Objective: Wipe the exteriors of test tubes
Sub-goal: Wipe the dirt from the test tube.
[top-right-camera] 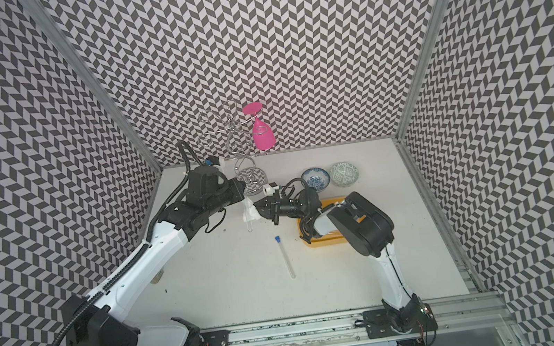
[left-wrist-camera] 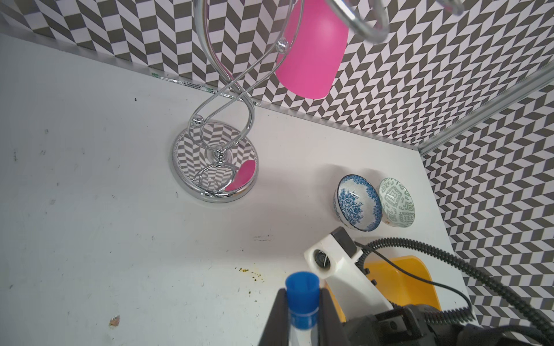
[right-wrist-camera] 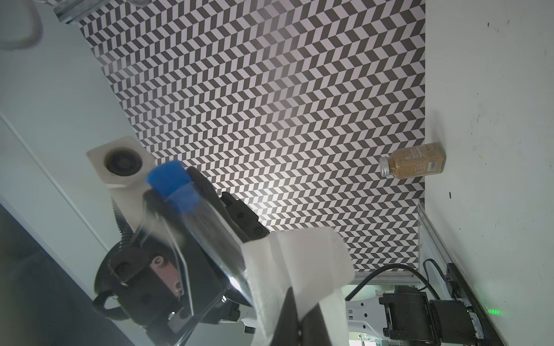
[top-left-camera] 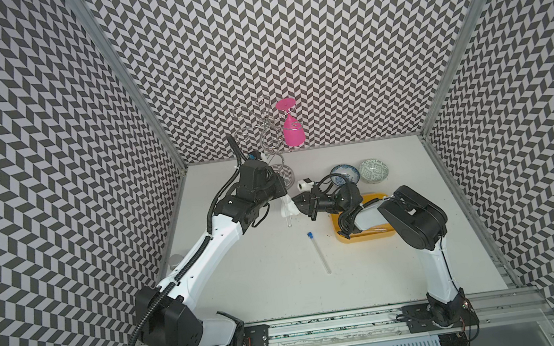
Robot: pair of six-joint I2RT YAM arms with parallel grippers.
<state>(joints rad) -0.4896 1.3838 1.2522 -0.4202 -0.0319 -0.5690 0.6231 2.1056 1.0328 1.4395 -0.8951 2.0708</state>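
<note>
One clear test tube with a blue cap [left-wrist-camera: 301,292] hangs upright from my left gripper [left-wrist-camera: 301,296], which is shut on it just under the cap. In both top views its lower end [top-left-camera: 289,221] [top-right-camera: 249,225] pokes out below a white tissue [top-left-camera: 287,210]. My right gripper [top-left-camera: 295,207] is shut on that tissue [right-wrist-camera: 299,263] and presses it against the side of the tube [right-wrist-camera: 209,233]. A second test tube [top-left-camera: 318,252] [top-right-camera: 285,257] lies flat on the table in front of both grippers, blue cap towards the back.
A chrome rack [top-left-camera: 269,142] with a pink glass [top-left-camera: 291,128] stands at the back. Two patterned bowls [top-left-camera: 344,173] [top-left-camera: 373,169] sit behind a yellow tray [top-left-camera: 367,236] under the right arm. A spice bottle [right-wrist-camera: 412,161] stands by the left wall.
</note>
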